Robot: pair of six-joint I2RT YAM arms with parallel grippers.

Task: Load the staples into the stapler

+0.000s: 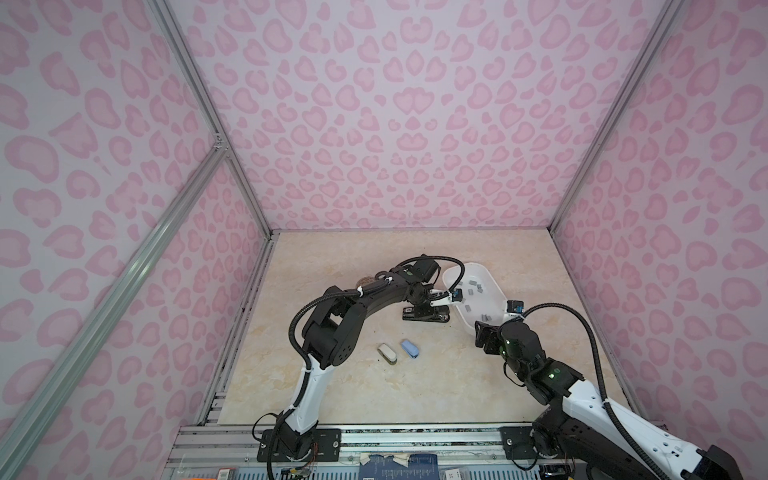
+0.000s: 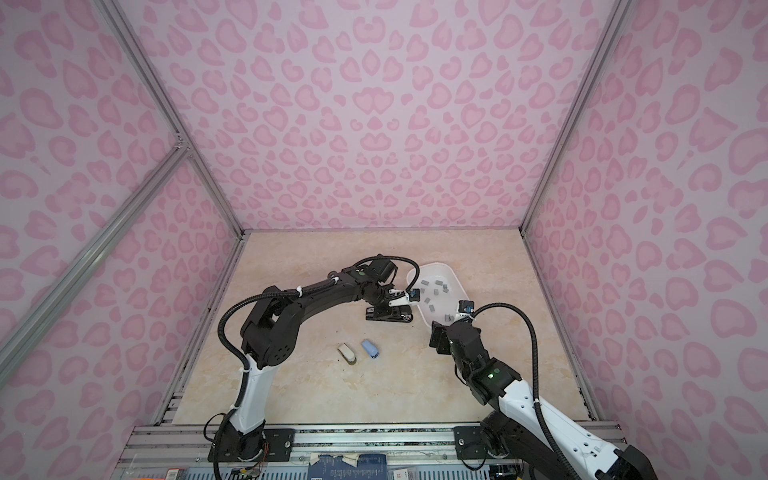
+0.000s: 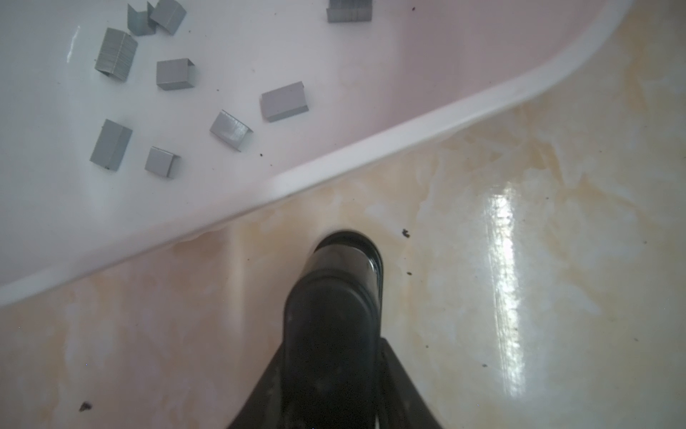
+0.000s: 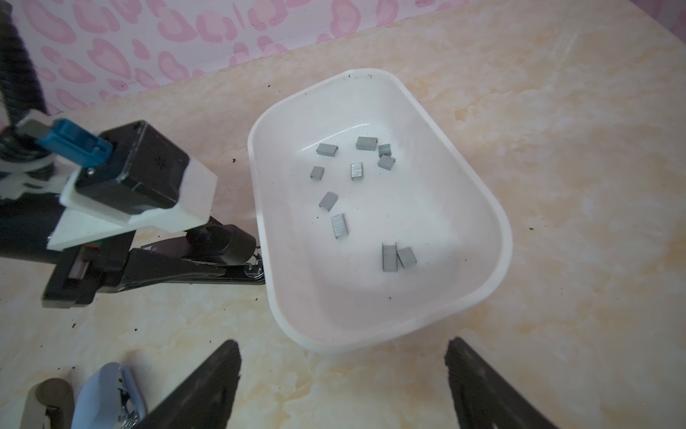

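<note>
The black stapler (image 1: 426,316) (image 2: 388,316) lies on the marble table, its front end next to the white tray (image 1: 490,276) (image 2: 453,277). My left gripper (image 3: 333,343) is shut on the stapler (image 3: 334,289), with a finger pressed against each of its sides. Several grey staples (image 3: 284,101) (image 4: 339,224) lie loose in the tray (image 4: 256,185). My right gripper (image 4: 343,345) (image 1: 482,334) hovers open and empty just before the tray's near end. From the right wrist view the stapler (image 4: 178,260) shows under the left arm's camera.
Two small staplers, a beige one (image 1: 387,353) (image 4: 48,397) and a blue one (image 1: 410,348) (image 4: 107,393), lie on the table nearer the front. Pink patterned walls enclose the table on three sides. Dark specks dot the table top.
</note>
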